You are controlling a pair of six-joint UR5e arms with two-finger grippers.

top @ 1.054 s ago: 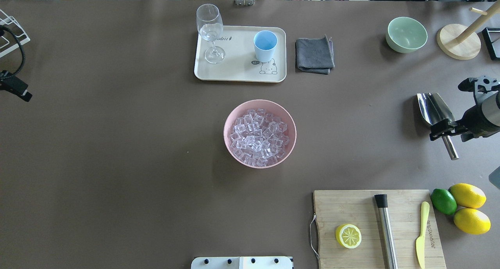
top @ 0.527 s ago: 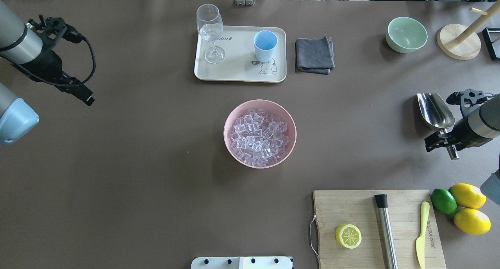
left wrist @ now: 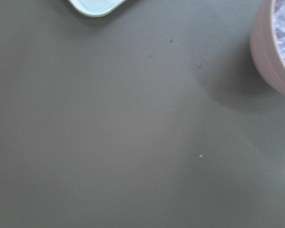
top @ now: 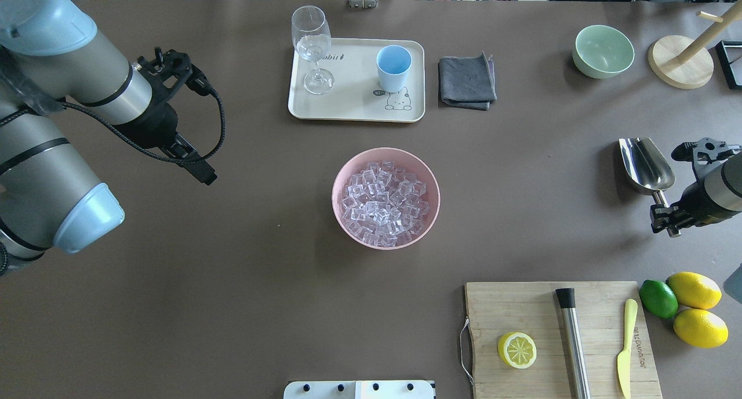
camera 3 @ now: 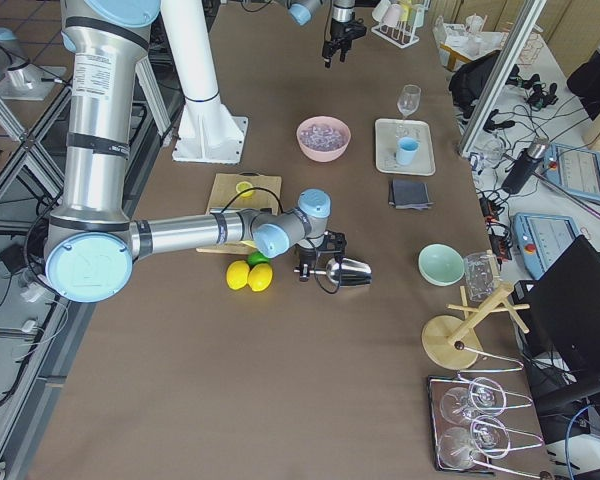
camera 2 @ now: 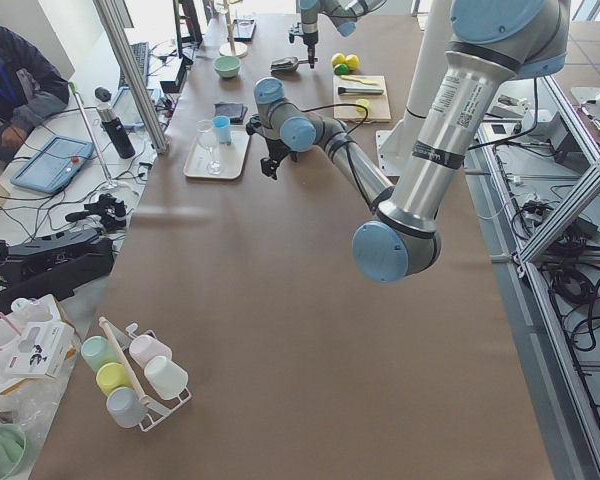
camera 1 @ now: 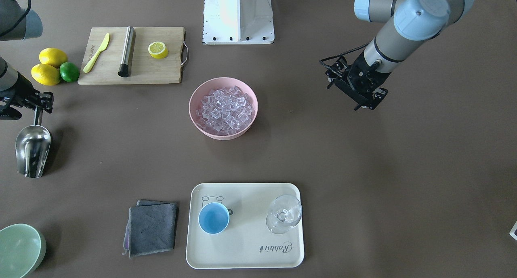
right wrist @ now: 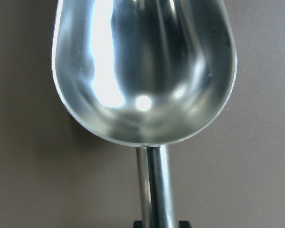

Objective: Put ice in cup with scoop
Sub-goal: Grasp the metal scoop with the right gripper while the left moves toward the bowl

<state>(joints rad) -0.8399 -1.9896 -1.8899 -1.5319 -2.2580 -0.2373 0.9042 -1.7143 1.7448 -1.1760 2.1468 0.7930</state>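
Observation:
The ice [top: 382,199] fills a pink bowl [top: 336,196] at mid-table. The light-blue cup [top: 394,67] stands empty on a cream tray [top: 353,106] at the far side. The steel scoop [top: 646,164] lies flat on the table at the right, bowl pointing away from me. My right gripper [top: 666,218] sits at the end of the scoop's handle. In the right wrist view the fingertips [right wrist: 183,223] stand tight against the handle below the scoop bowl [right wrist: 142,71]. My left gripper [top: 206,176] hangs open and empty over bare table, left of the pink bowl.
A wine glass [top: 312,45] shares the tray. A grey cloth [top: 466,81] lies right of it. A green bowl [top: 603,51] and a wooden stand [top: 681,62] are at the far right. A cutting board [top: 522,312] with a steel rod [top: 574,341] and lemons [top: 693,290] is at the near right.
My left arm has swung in from the left edge toward the middle. My right gripper has slid back along the scoop's handle to its end. The scoop has not moved.

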